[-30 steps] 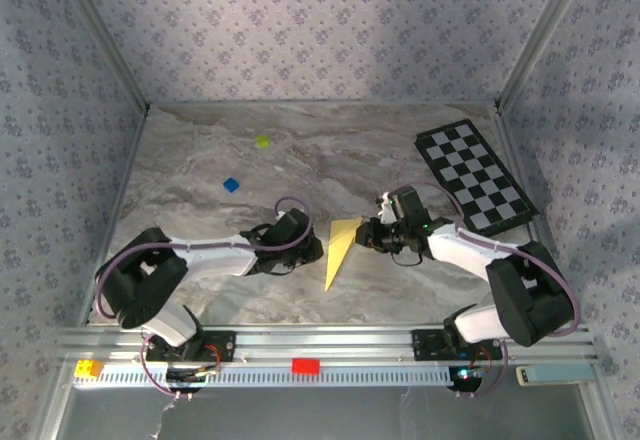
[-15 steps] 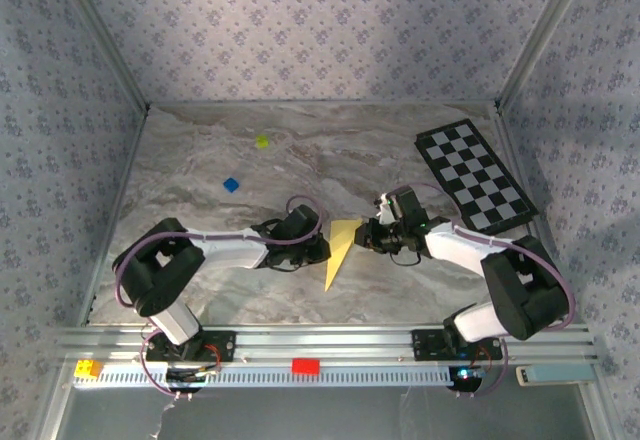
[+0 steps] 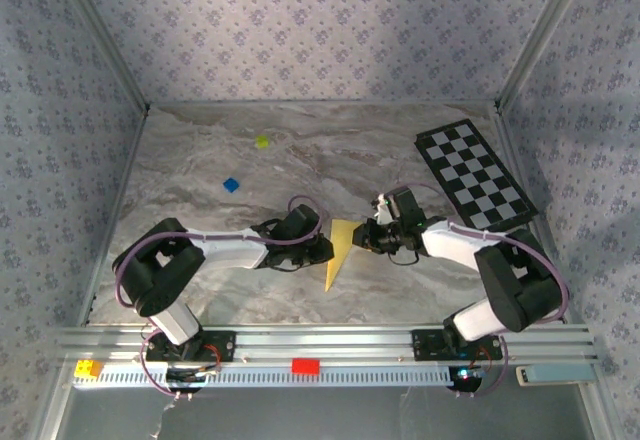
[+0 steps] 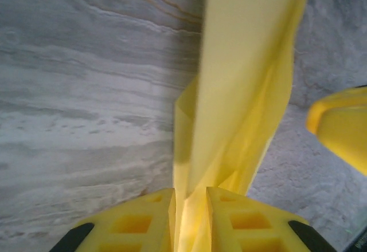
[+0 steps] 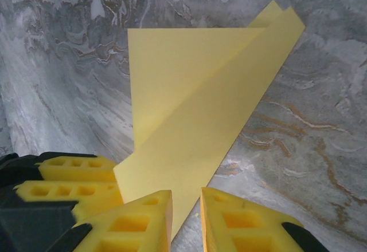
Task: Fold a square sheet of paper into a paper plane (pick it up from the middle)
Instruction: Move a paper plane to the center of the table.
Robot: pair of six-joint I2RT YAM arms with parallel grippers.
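1. The left gripper (image 4: 190,199) is part open around the paper plane (image 4: 241,63): in the left wrist view its two yellow fingers (image 4: 140,220) stand close together and the yellow paper runs up out of the thin slit between them
2. From above, the left gripper (image 3: 322,251) lies low over the table and meets the left long edge of the paper plane (image 3: 341,243)
3. The right gripper (image 5: 186,199) has its fingers (image 5: 246,220) drawn near each other, with a narrow slit between them. The near edge of the paper plane (image 5: 189,91) reaches into that slit, but I cannot tell whether the pads pinch it or only stand over it
4. In the top view the right gripper (image 3: 364,240) sits just beside the wide far end of the paper, opposite the left gripper
5. The paper plane is a long yellow triangle with layered folds and a crease along its length. It lies near the middle of the marbled table (image 3: 200,160), between the two grippers, its wide end away from the arm bases and its point toward them
6. A black-and-white checkered board (image 3: 475,178) lies at the far right of the table, well apart from the paper
7. A yellow-green block (image 3: 262,142) and a blue block (image 3: 231,185) rest on the far left part of the table, apart from each other
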